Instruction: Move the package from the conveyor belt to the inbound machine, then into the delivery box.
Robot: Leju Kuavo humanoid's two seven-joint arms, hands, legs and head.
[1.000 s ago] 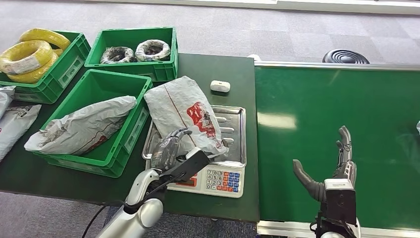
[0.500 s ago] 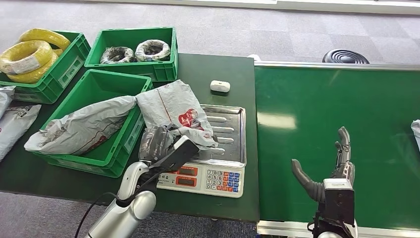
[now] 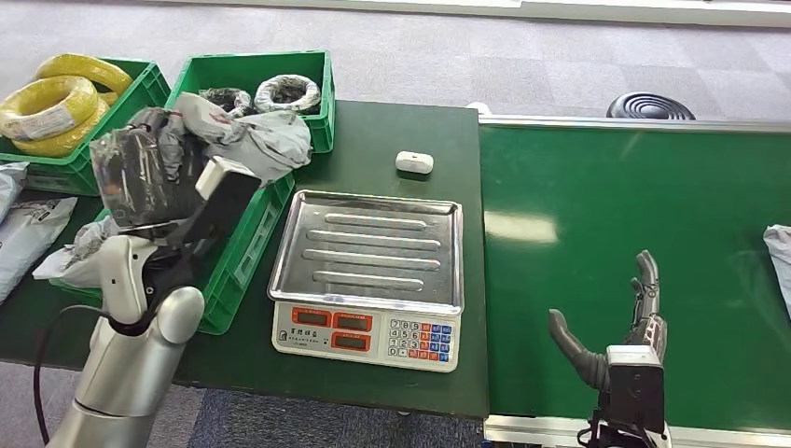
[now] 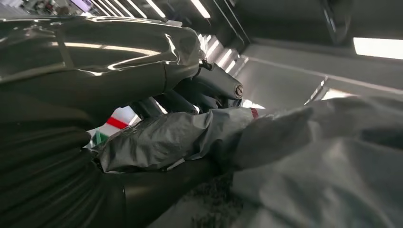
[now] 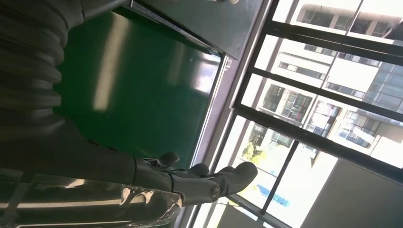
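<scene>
Near the table's left edge, the left hand (image 3: 154, 177) grasps a crumpled grey package (image 3: 244, 138), held above the front green delivery box (image 3: 244, 245), where another grey bag (image 3: 70, 257) already lies. To finish well, I judge it should lower the package past the box's rim beside that bag before letting go, so nothing drapes over the wall. Toward the table's right edge sit the bare scale (image 3: 368, 280) and a small white device (image 3: 414, 162), then the conveyor belt (image 3: 597, 205), over which the right hand (image 3: 627, 336) hovers, released with fingers spread.
</scene>
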